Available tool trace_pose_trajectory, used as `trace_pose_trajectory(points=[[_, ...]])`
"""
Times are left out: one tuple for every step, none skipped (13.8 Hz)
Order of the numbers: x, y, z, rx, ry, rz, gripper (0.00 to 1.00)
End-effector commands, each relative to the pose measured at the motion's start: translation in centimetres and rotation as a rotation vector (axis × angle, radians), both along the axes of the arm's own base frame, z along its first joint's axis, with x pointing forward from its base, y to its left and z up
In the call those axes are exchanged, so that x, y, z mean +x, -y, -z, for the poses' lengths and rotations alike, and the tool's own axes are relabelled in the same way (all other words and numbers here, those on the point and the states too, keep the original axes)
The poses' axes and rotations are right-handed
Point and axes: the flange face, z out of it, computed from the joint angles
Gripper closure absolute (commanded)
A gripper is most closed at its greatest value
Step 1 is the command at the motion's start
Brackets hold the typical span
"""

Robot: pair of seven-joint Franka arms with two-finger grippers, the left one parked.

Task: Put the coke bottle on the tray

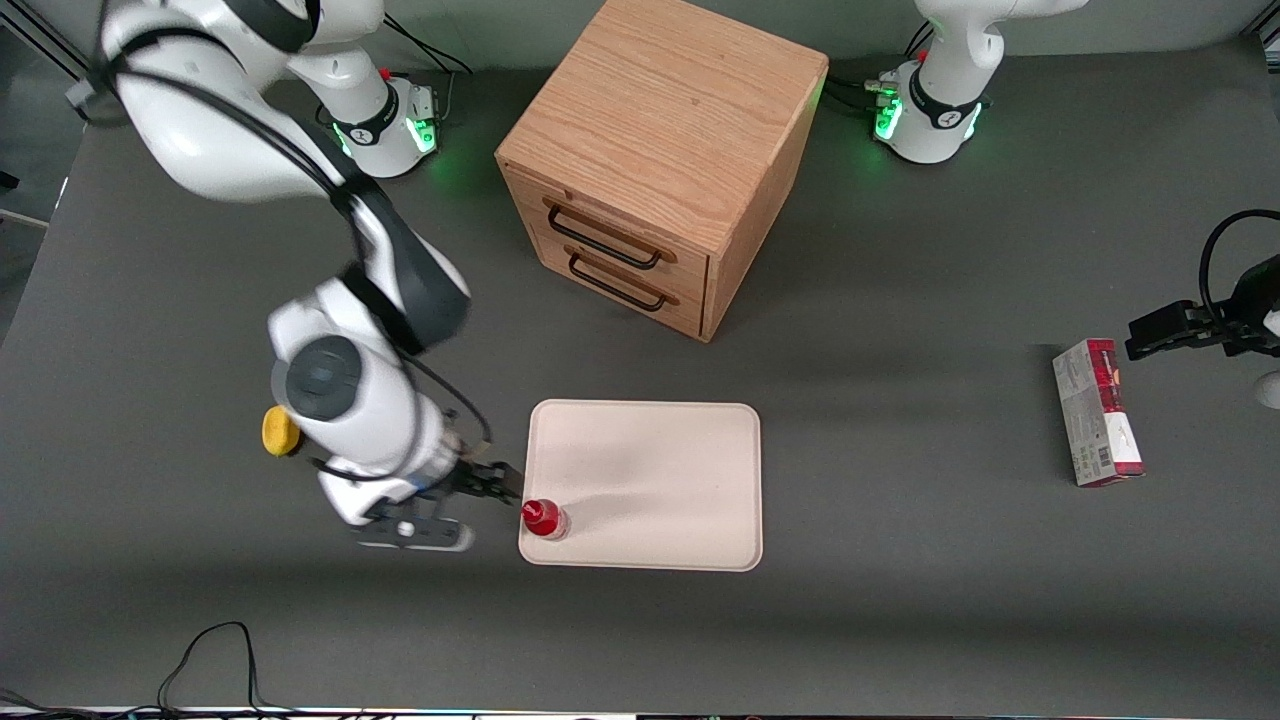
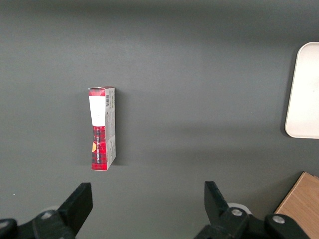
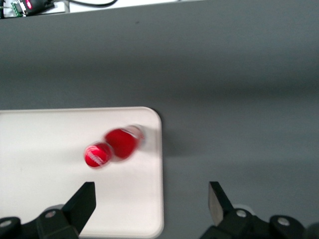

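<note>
The small red coke bottle (image 1: 545,519) stands upright on the cream-white tray (image 1: 660,470), in the tray's corner nearest the front camera at the working arm's end. It also shows in the right wrist view (image 3: 115,146), on the tray (image 3: 60,199). My right gripper (image 1: 497,483) is open and empty, just off the tray's edge beside the bottle and apart from it. In the right wrist view the gripper (image 3: 151,201) has its fingers spread wide over the tray's edge.
A wooden two-drawer cabinet (image 1: 655,160) stands farther from the front camera than the tray. A yellow lemon-like object (image 1: 281,431) sits beside my arm. A red-and-grey carton box (image 1: 1097,412) lies toward the parked arm's end of the table, also in the left wrist view (image 2: 102,127).
</note>
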Motion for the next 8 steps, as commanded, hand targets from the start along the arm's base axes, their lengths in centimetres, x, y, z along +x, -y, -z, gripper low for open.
trace_pose_trajectory(points=[[-6.2, 8.2, -6.7, -0.056, -0.064, -0.017, 0.00], [-7.9, 11.5, -8.5, -0.059, -0.096, -0.028, 0.00], [-10.3, 14.0, -9.9, -0.047, -0.109, -0.053, 0.00], [-13.0, 16.4, -10.8, -0.048, -0.111, -0.044, 0.00], [-15.1, 19.0, -12.1, -0.053, -0.099, -0.022, 0.00], [-16.1, 20.2, -13.2, -0.054, -0.089, -0.021, 0.00], [-16.6, 21.2, -14.1, -0.052, -0.091, -0.006, 0.00], [-17.0, 21.9, -15.0, -0.051, -0.101, 0.007, 0.00]])
